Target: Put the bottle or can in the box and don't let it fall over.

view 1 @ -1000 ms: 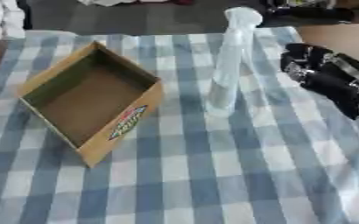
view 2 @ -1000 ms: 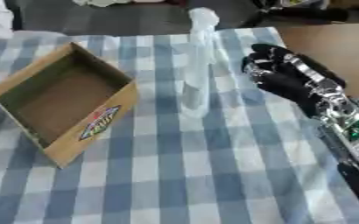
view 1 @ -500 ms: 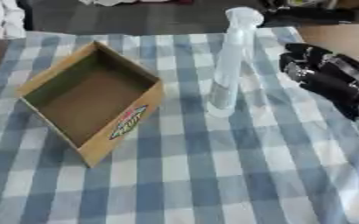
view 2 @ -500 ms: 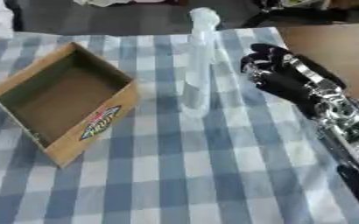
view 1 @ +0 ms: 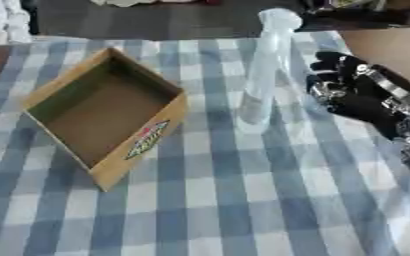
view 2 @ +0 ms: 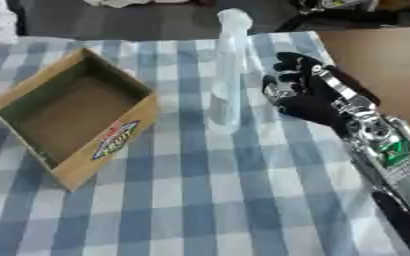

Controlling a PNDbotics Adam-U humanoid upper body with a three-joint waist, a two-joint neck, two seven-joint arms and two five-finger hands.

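Bottle (view 1: 263, 70) upright between box (view 1: 103, 115), right hand (view 2: 309, 95)

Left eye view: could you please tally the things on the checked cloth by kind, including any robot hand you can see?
Clear bottle, standing upright: 1
Cardboard box, open and empty: 1
Robot hand, the right hand, beside the bottle: 1
Blue and white checked cloth: 1
Total: 4

blue-white checked tablecloth (view 1: 243, 200) | brown table (view 2: 383, 70) bare at right | white cloth (view 1: 3, 22) far-left
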